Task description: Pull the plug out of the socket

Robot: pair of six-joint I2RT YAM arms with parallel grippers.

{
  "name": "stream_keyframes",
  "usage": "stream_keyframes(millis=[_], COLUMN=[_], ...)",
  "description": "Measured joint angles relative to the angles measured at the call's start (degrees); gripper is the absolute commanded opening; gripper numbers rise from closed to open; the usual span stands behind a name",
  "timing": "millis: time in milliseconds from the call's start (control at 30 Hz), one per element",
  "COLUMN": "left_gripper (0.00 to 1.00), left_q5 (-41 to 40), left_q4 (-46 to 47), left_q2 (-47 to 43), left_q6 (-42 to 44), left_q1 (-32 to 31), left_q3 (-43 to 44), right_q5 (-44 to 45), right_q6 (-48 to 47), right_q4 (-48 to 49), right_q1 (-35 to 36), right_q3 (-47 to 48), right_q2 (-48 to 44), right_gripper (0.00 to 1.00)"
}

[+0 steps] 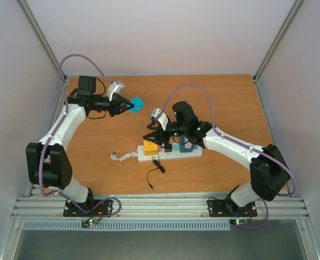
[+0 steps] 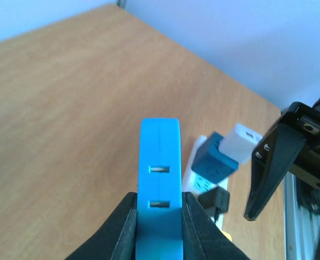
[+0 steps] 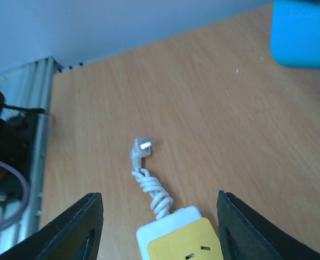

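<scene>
Your light is bright and even, shadows faint; the left wrist view blurs the power strip, the right wrist view the blue plug.

Right wrist view: the power strip is cut off by the bottom edge, and only its white end shows, with a yellow plug on it. The blue plug is blurred and cropped at the top right corner.

Left wrist view: the blue plug's lower sides are covered by the left gripper, and its base runs off the bottom edge.

Top view: the right gripper hides part of the power strip. The outlet details are too small to tell.
</scene>
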Motion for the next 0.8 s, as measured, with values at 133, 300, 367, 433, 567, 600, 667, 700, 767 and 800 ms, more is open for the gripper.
stream_keyframes(millis=[133,300,367,433,567,600,667,700,767,800], left_gripper=[0.01,0.01,0.01,0.01,0.01,0.01,0.01,0.01,0.01,0.01], left_q5=[1.3,3.8,5.6,7.2,9.3,9.4,9.4,9.3,9.2,9.2], left_q4=[7.6,15.5,16.2,14.6,1.7,-1.6,-10.9,-15.1,-22.3,-25.1], left_q2=[-1.2,-2.6,-3.2,-3.5,-3.2,-3.0,-1.8,-1.2,0.0,0.3], left_q6=[-8.8,-17.7,-19.2,-18.2,-8.0,-4.5,4.3,8.7,16.1,18.9], left_q1=[1.9,2.6,2.6,2.5,2.3,2.1,1.6,1.2,0.2,-0.3], left_q3=[0.5,1.1,1.6,2.8,8.1,9.6,13.5,15.0,16.7,16.9], right_q5=[-7.3,-15.5,-17.4,-18.8,-21.0,-21.5,-23.2,-23.9,-25.4,-26.0], right_q6=[6.3,15.8,18.2,19.6,18.7,18.2,16.9,16.4,15.6,15.1], right_q4=[-4.9,-6.9,-7.2,-8.0,-11.9,-12.8,-15.1,-16.1,-18.2,-19.0], right_q1=[-3.8,-9.8,-11.6,-13.5,-15.0,-15.0,-15.0,-15.0,-14.9,-14.8], right_q3=[5.4,11.1,12.6,14.3,19.5,20.6,23.3,24.3,26.1,26.8], right_q2=[0.2,1.4,1.4,1.4,1.7,1.8,2.2,2.4,3.3,3.9], right_gripper=[0.65,0.6,0.59,0.59,0.59,0.59,0.59,0.59,0.59,0.59])
